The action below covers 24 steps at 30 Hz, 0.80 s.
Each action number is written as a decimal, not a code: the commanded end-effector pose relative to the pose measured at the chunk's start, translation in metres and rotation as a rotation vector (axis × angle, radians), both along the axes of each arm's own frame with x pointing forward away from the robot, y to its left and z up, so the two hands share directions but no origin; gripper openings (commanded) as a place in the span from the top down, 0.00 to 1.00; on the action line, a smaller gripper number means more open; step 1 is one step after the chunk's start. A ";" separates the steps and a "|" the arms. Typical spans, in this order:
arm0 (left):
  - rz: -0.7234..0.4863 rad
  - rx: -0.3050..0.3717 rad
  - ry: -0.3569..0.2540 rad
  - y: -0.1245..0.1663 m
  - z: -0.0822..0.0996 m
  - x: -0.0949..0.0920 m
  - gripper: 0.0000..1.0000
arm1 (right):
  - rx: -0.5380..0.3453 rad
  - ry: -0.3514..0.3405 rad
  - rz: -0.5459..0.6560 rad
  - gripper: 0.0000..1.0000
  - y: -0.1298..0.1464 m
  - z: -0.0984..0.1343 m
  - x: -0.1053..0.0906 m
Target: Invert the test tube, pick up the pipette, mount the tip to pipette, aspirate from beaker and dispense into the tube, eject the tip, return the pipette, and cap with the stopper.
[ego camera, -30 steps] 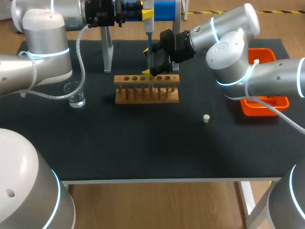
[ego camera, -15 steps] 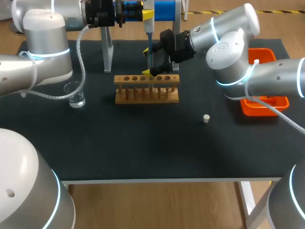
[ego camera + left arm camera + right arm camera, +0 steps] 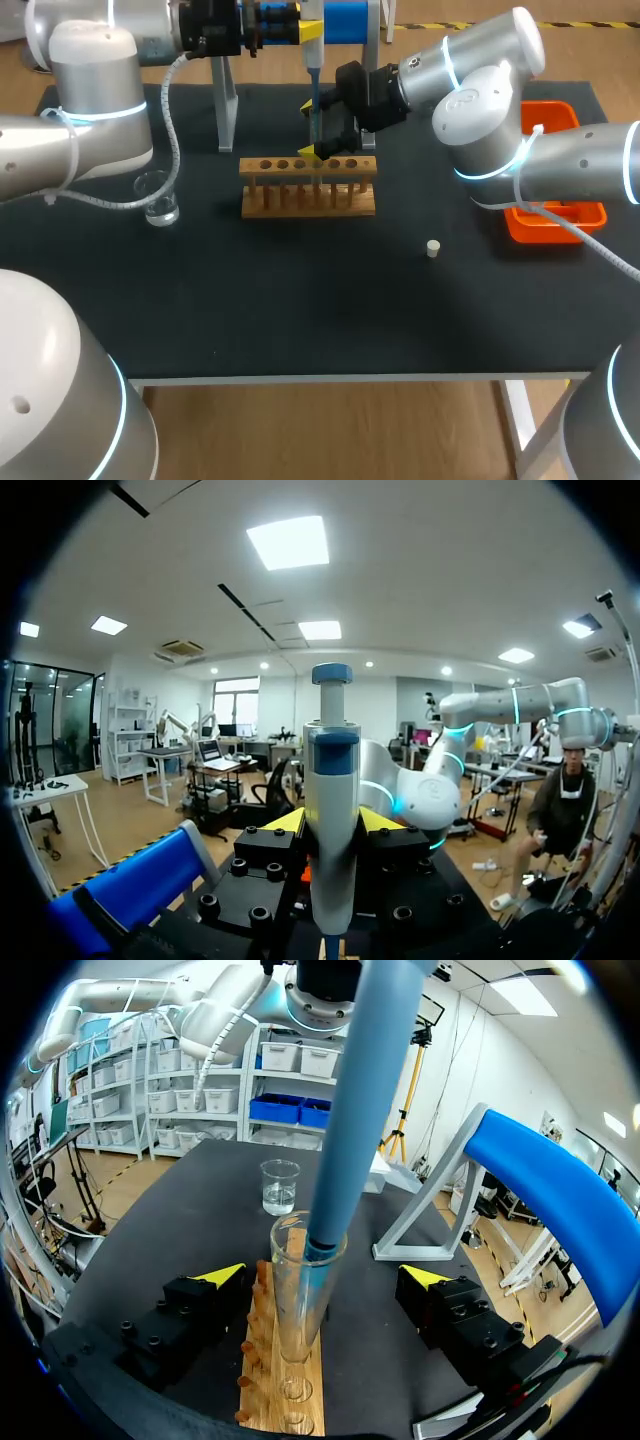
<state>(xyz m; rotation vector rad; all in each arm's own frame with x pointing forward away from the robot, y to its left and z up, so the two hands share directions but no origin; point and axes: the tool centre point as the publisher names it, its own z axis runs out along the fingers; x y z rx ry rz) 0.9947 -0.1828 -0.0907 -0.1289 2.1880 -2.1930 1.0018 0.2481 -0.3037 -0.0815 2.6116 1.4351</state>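
1. Along the near edge, a broad stretch of black table (image 3: 300, 320) in front of the rack.
2. Small white stopper (image 3: 433, 248) lying alone, right of and nearer than the rack, well apart from both grippers.
3. Wooden rack (image 3: 308, 200) mid-table; beaker (image 3: 157, 197) with a little clear liquid well to its left; orange tray (image 3: 550, 238) at the right edge, partly under the right arm.
4. Right gripper (image 3: 322, 1274) released, yellow tips wide apart on either side of the test tube (image 3: 298, 1330), neither finger touching it.
5. Test tube upright in a rack hole, mouth up, the pipette's blue tip (image 3: 340, 1140) dipping into the mouth from above.
6. Left gripper (image 3: 330, 822) clenched on the pipette (image 3: 331, 780), fingers pressing its body from both sides, held vertical above the rack.
7. At the far edge, blue-and-grey stand (image 3: 345, 18) just behind the pipette.
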 end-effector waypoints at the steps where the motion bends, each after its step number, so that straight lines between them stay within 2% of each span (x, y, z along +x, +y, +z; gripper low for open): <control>1: 0.003 -0.002 -0.002 -0.001 0.000 0.000 1.00 | -0.002 0.001 0.001 0.00 0.000 0.000 0.000; 14: 0.003 -0.002 -0.002 -0.001 0.000 0.000 1.00 | 0.007 0.003 -0.004 0.00 -0.005 0.001 -0.001; 24: 0.003 -0.002 -0.002 -0.001 0.000 0.000 1.00 | 0.019 -0.005 -0.004 0.00 -0.022 0.013 -0.003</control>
